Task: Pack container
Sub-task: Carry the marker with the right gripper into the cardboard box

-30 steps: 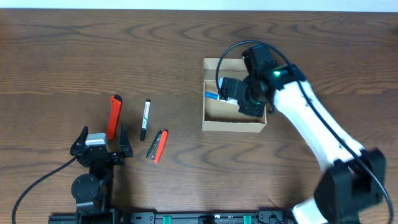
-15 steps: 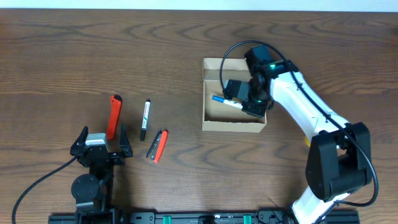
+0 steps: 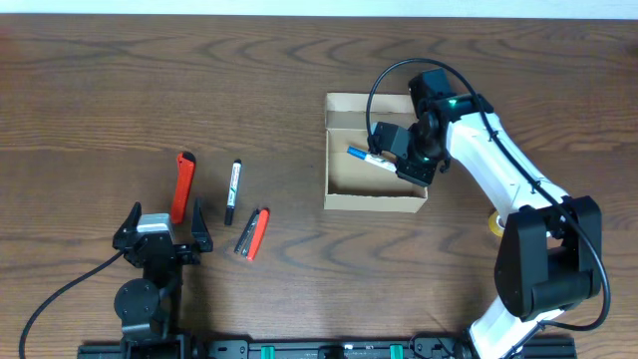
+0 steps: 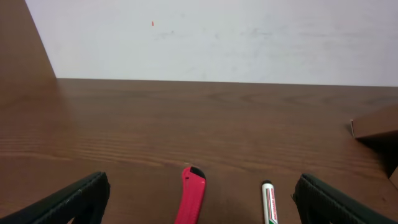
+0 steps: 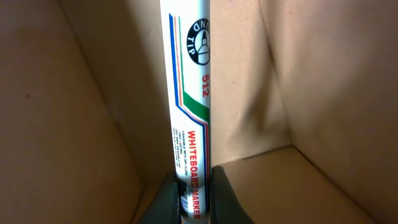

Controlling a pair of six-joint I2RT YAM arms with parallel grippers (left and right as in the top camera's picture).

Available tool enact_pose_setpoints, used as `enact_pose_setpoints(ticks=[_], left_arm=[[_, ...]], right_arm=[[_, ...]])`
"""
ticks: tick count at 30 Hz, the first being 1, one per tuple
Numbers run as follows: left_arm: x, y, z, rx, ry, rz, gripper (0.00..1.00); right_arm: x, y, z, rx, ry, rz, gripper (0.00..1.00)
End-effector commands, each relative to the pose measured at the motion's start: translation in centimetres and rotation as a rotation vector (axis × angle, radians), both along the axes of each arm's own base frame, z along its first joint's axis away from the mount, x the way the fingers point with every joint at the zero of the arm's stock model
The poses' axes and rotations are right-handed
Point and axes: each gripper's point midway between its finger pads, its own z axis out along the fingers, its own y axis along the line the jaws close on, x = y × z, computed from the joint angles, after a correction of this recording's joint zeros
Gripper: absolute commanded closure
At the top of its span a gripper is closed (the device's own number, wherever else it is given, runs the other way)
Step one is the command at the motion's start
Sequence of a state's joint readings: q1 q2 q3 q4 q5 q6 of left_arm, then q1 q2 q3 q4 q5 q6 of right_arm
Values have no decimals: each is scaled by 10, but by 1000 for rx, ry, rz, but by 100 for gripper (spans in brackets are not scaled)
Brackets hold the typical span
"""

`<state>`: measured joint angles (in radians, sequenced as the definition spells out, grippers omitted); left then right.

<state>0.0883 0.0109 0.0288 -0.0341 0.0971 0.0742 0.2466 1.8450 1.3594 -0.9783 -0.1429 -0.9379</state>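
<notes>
The tan cardboard container (image 3: 371, 200) stands open right of centre; its inner walls fill the right wrist view (image 5: 74, 124). My right gripper (image 3: 397, 155) is inside it, shut on a white whiteboard marker with a blue cap (image 3: 365, 157), seen close up in the right wrist view (image 5: 189, 93) between the fingers (image 5: 191, 199). My left gripper (image 3: 159, 227) is open and empty at the front left. Ahead of it lie a red utility knife (image 3: 181, 186) (image 4: 193, 199) and a black-capped marker (image 3: 232, 189) (image 4: 268, 202).
A small red and black tool (image 3: 252, 233) lies right of the left gripper. A yellow roll (image 3: 495, 223) peeks out beside the right arm. The container's corner (image 4: 373, 127) shows at the right of the left wrist view.
My right gripper has shifted slightly right and down inside the container, carrying the blue-capped marker with it. The left arm has not moved.
</notes>
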Motion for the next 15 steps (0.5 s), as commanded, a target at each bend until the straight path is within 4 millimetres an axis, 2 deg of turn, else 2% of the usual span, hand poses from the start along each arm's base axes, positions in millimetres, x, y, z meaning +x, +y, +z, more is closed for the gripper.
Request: enact_pose_setpoints(ticks=[1,10,15], left_arm=[[0,-2,-19,-15,50,-7,4],[0,-2,-18,-15,50,-7,5],[0,-2,-19,-15,50,-7,4]], right_arm=[[-9,13,-7,23,24,50,99],[-23,18,-20,19,53,72,99],[-34,16,-34,23,77,72,99]])
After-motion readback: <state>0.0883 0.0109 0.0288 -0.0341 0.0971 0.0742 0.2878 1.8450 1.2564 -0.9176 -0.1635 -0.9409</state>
